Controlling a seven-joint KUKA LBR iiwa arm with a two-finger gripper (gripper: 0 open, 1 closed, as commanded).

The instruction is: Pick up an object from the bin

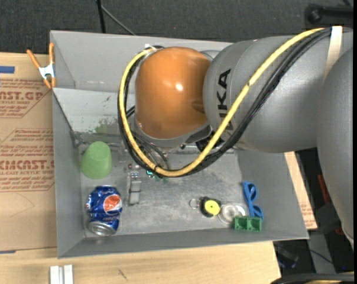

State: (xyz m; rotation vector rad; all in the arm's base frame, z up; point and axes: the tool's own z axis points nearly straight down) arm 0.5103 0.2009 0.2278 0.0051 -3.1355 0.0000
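Observation:
My gripper (133, 189) reaches down from under the orange wrist cover to the bin floor, left of the middle. A crushed blue Pepsi can (104, 210) lies just to its lower left, near the front left corner. A light green plastic cup (96, 160) lies on its side to the gripper's upper left, against the left wall. Nothing shows in the gripper.
Along the front right of the bin lie a small yellow and black round piece (210, 207), a clear cap (229, 212), a green block (247, 223) and a blue clip-like piece (252, 198). The arm covers the bin's back and right.

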